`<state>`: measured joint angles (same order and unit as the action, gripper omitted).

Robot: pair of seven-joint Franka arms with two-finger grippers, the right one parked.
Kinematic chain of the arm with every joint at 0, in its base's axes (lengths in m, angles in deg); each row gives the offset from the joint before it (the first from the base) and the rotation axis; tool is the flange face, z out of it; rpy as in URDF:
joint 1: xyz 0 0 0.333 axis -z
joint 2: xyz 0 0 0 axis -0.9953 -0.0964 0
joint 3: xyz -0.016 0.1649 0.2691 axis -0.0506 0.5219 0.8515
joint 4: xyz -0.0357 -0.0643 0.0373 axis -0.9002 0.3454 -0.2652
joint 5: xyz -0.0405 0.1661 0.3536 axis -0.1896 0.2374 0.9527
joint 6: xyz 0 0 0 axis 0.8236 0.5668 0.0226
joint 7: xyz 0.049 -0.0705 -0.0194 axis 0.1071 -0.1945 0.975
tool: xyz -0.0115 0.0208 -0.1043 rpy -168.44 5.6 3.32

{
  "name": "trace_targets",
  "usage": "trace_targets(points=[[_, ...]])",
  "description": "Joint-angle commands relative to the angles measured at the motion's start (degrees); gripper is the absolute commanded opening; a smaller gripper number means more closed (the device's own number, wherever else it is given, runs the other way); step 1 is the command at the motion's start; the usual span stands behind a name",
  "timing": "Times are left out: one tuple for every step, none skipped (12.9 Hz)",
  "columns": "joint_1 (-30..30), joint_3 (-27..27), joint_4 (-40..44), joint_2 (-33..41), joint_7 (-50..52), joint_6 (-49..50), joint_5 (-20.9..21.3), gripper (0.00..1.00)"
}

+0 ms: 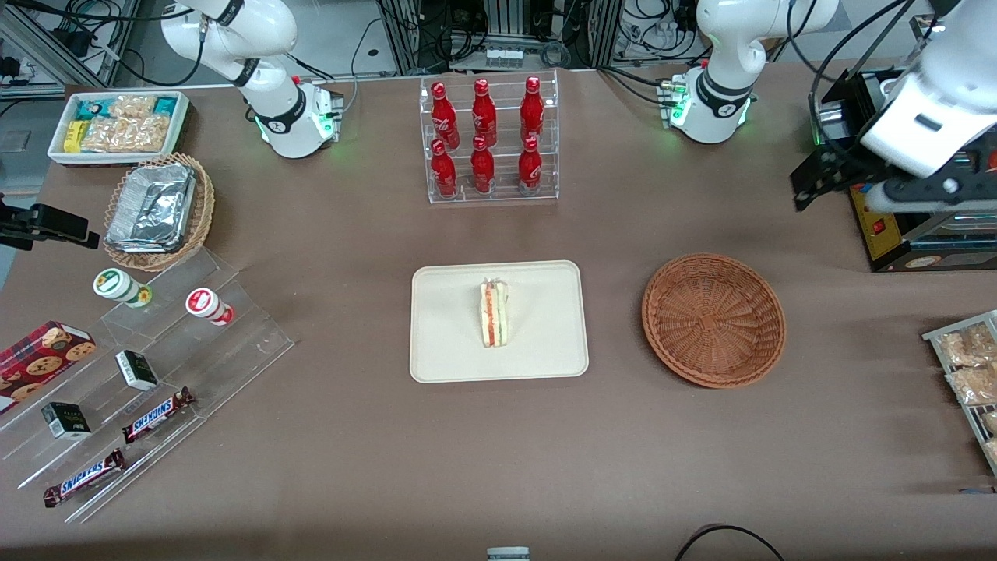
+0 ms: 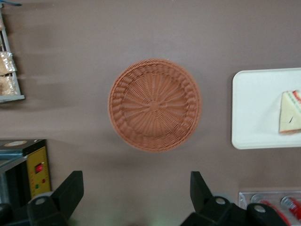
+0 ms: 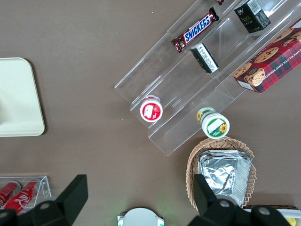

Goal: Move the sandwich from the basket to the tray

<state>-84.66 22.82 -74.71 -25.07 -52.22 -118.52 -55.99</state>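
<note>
Brown tabletop is being overlooked by the wide-open, empty gripper (image 2: 134, 200), which is being held high above the empty basket (image 1: 713, 319), while the sandwich (image 1: 494, 313) is being carried mid-table by the tray (image 1: 452, 343).

jaws (image 2: 134, 197) spread high over bare basket (image 2: 155, 104)

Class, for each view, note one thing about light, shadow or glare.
Front view: foil containers glare; soft shadow beside the basket. Left wrist view: the open hand high above the table, dark against it; sandwich on the evenly lit tray. Right wrist view: acrylic shelves glint.
</note>
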Motion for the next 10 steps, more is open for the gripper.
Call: trace_targets(points=[[2.5,7.6,-2.0,2.1,-7.0,0.2,-1.8,1.00],[2.5,8.1,-0.6,1.1,-7.6,0.3,-2.0,1.00],[2.5,8.1,0.5,0.4,-7.5,0.4,-1.6,1.00],[2.6,8.2,1.0,0.0,-7.5,0.4,-1.5,1.00],[2.7,8.4,1.3,-0.1,-7.5,0.3,-1.5,1.00],[3.4,9.4,1.9,-0.2,-7.5,0.3,-1.6,1.00],[4.5,10.3,2.3,-0.8,-7.4,0.2,-1.6,1.00],[4.6,10.3,3.3,-1.9,-7.4,0.2,-1.4,1.00],[4.2,10.2,4.8,-3.2,-7.4,0.4,-1.8,1.00],[4.0,10.2,6.6,-4.8,-7.5,0.7,-1.9,1.00]])
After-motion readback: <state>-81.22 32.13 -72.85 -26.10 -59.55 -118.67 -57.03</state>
